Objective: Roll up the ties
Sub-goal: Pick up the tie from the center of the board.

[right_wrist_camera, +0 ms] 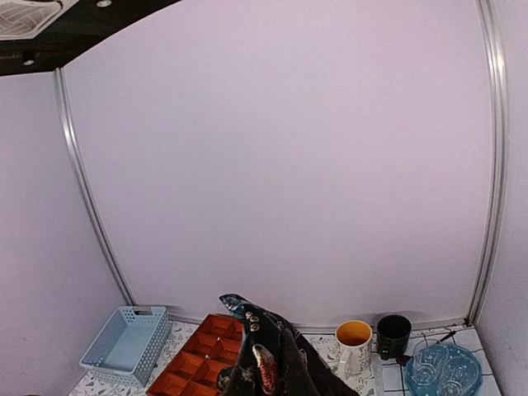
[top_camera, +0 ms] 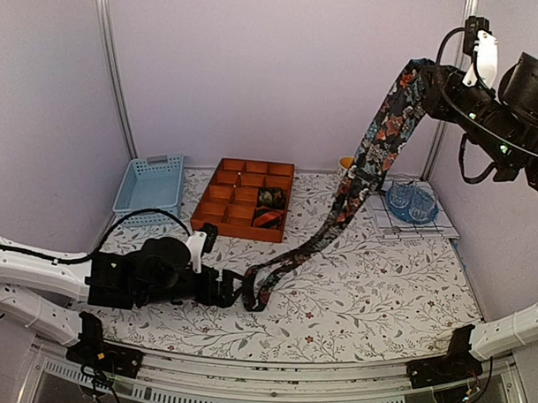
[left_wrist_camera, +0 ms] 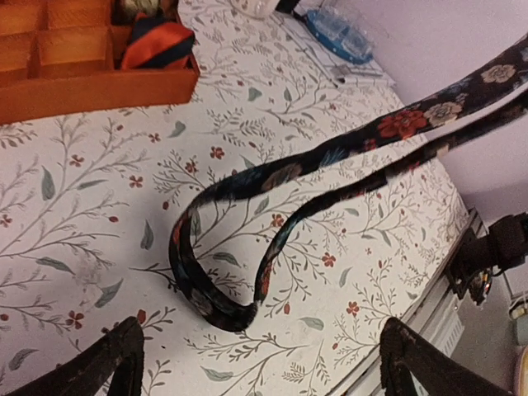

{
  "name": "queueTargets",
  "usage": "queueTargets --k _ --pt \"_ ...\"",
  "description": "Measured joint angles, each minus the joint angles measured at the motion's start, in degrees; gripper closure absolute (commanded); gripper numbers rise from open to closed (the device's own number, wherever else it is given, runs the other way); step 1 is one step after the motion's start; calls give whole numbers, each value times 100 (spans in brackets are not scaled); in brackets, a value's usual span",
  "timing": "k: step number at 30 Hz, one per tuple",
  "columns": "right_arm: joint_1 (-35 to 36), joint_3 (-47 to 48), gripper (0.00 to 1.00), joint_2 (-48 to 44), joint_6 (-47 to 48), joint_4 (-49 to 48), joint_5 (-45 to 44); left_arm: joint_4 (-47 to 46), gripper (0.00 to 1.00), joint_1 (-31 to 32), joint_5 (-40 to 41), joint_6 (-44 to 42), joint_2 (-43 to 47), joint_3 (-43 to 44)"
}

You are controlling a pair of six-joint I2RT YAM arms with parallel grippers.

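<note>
Floral tie (top_camera: 358, 182): clamped at its upper end in the right pincer (top_camera: 428, 79), high at far right; drapes down and left to the counter (top_camera: 381, 294), ending in a folded loop just ahead of the left pincer (top_camera: 239, 289), which is spread wide and empty. Two rolled ties (top_camera: 271, 198): stowed in the orange tray (top_camera: 220, 219), far centre. Step, as judged: presenting the strip for rolling, coil not yet begun; next calls for closing on the loop and winding inward.

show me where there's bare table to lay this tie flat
Widest bare patch: front right of the table, between the draped tie, the checked towel and the near edge. Crowded along the back: blue basket, orange tray, glass dish.
</note>
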State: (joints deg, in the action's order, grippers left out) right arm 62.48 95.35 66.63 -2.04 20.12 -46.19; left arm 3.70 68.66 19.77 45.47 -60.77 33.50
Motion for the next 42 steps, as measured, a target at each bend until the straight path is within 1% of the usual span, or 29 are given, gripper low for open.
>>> queueTargets --k 3,5,9,14,19,22,24,25,28,30,33,38,40,42 --pt "-404 -424 100 -98 -286 83 4 -420 3 7 -481 -70 -739 0" --pt "-699 -944 100 -81 -507 295 140 -645 3 28 -717 -116 -1126 0" --pt "-1150 -1668 100 -46 -835 719 481 -962 2 55 -931 -210 -1539 2" --pt "-1633 -2028 100 -46 -1187 761 789 -1220 3 57 -1027 -398 -1952 168" --pt "-2059 -2321 100 -46 -1421 669 1110 -1425 11 46 -1075 -632 -2581 509" --pt "-2194 -2472 100 -48 -1519 654 1244 -1561 19 -2 -1182 -804 -2909 590" --pt "-2240 -2542 100 -50 -1556 647 1300 -1659 21 -70 -1285 -918 -3132 595" --pt "-2253 -2562 100 -50 -1569 645 1338 -1687 20 -120 -1329 -979 -3235 595" --pt "-2293 -2603 100 -57 -1598 640 1401 -1801 9 -275 -1399 -1213 -3464 566" --pt "-2334 -2636 100 -57 -1600 640 1425 -1915 4 -315 -1386 -1421 -3532 516" --pt "-2400 -2715 100 -57 -1598 638 1497 -2131 3 -321 -1279 -1768 -3681 448" --pt "-2465 -2776 100 -57 -1596 640 1534 -2686 12 -321 -1130 -2312 -3993 356" --pt "-2483 -2800 100 -68 -1591 640 1537 -3042 17 -321 -1123 -2544 -4096 258" --pt "-2507 -2830 100 -81 -1589 638 1550 -3423 25 -315 -1099 -2745 -4188 131"
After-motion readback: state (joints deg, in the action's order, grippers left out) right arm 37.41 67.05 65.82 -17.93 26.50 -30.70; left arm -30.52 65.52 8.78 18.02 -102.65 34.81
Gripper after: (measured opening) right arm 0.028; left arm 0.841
